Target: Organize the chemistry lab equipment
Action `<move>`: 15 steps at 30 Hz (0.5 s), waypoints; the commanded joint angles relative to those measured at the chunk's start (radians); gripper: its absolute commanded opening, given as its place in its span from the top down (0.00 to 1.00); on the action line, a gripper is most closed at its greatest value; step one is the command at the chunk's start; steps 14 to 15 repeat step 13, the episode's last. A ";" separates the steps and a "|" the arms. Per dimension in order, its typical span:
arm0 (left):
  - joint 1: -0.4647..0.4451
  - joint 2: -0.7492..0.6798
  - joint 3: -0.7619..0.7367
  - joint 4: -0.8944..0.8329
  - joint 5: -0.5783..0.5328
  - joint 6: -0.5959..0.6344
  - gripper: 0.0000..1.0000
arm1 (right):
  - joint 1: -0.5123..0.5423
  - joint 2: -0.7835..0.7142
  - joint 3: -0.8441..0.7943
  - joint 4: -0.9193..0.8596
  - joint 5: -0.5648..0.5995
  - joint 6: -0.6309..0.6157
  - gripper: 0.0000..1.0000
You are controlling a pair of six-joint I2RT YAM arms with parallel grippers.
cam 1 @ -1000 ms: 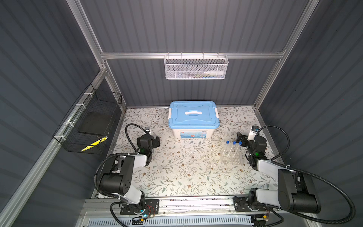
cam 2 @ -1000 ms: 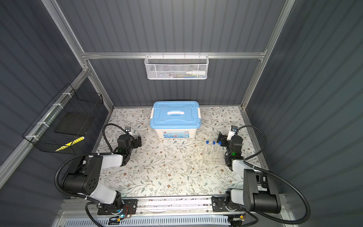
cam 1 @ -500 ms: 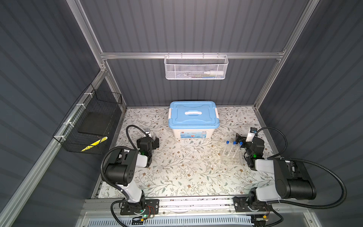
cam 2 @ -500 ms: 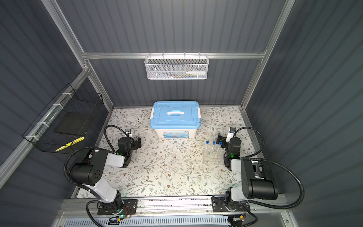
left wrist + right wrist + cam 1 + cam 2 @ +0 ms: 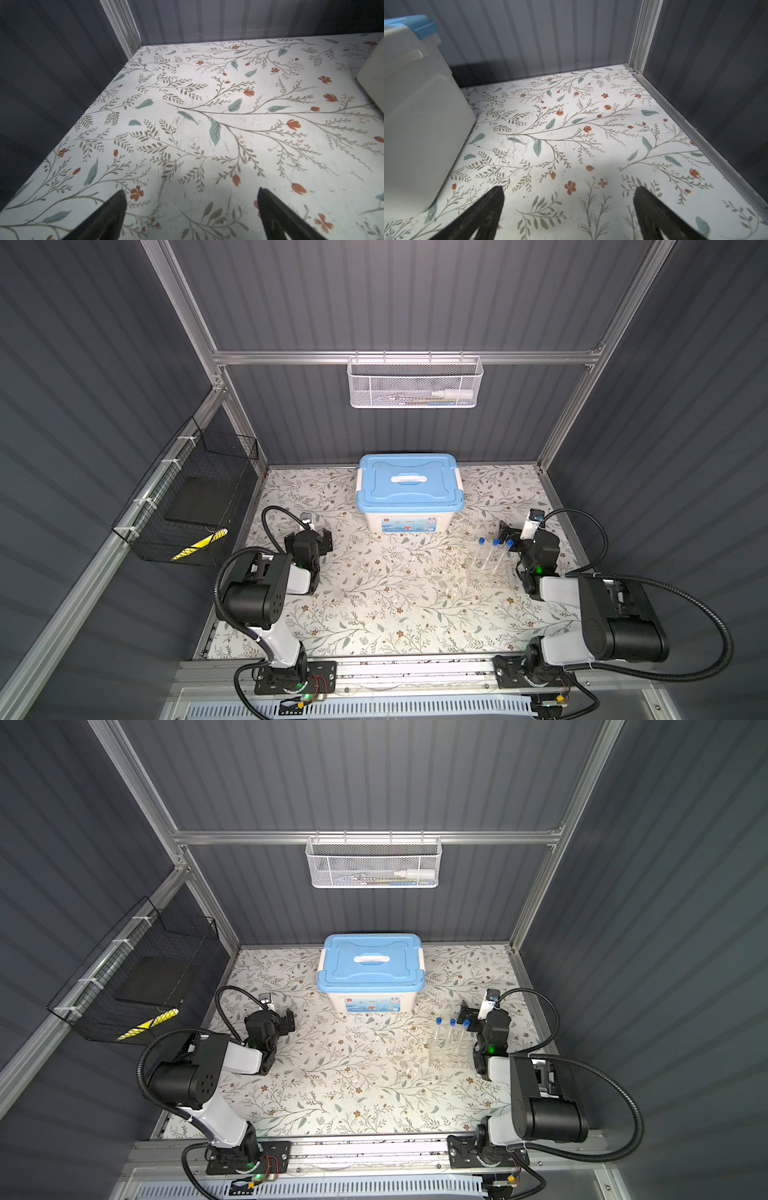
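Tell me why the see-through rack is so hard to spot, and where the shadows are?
In both top views the clear rack melts into the flowery mat; only the blue caps stand out. In the left wrist view a grey shadow lies by the left gripper, and the mat beyond is bright. In the right wrist view a dark shadow runs along the wall behind the tub.

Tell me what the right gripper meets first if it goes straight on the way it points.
Probably the floral tabletop, since the open right gripper seems tilted down at it; otherwise the ribbed back wall. The white tub stands off to the side.
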 commanded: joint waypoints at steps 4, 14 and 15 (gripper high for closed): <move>0.003 0.007 0.014 0.004 -0.022 -0.015 0.00 | 0.006 0.004 -0.005 0.030 -0.007 -0.010 0.01; 0.003 0.007 0.013 0.010 -0.024 -0.014 0.00 | 0.006 0.002 -0.005 0.029 -0.007 -0.011 0.01; 0.003 0.007 0.013 0.010 -0.024 -0.014 0.00 | 0.006 0.002 -0.005 0.029 -0.007 -0.011 0.01</move>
